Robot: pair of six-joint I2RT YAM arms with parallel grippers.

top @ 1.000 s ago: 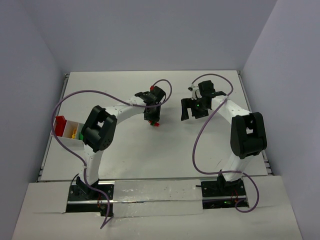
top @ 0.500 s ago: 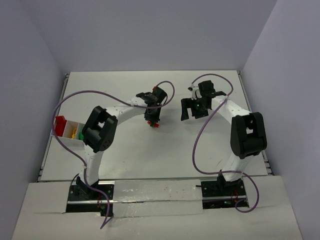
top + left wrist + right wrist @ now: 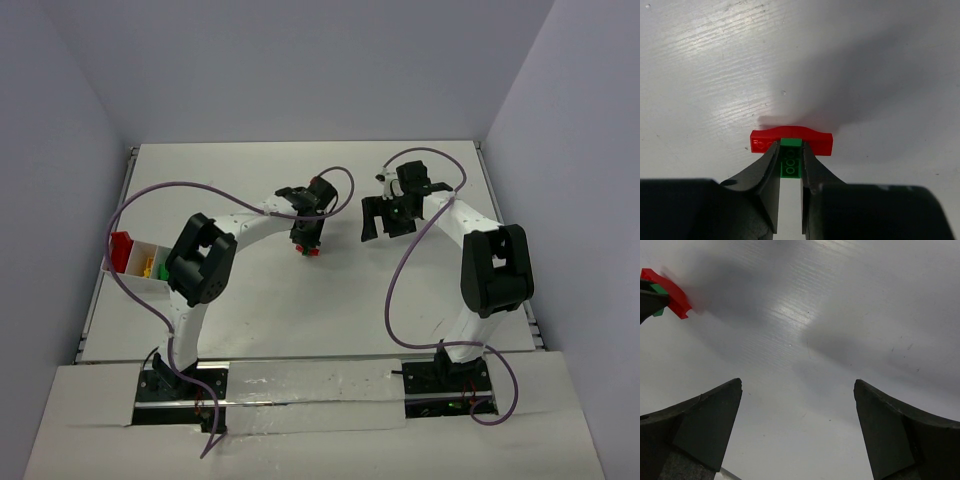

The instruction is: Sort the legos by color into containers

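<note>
A white table (image 3: 260,320) fills the floor of the scene; its surface is matt with fine streaks and a few small dark specks, and soft grey shadows lie on it. Pale lilac walls close it in: a back wall (image 3: 300,70), a left wall (image 3: 45,200) and a right wall (image 3: 585,180). A thin metal rail (image 3: 92,305) runs along the left edge of the table, and a glossy strip (image 3: 310,385) lies on the near edge.
</note>
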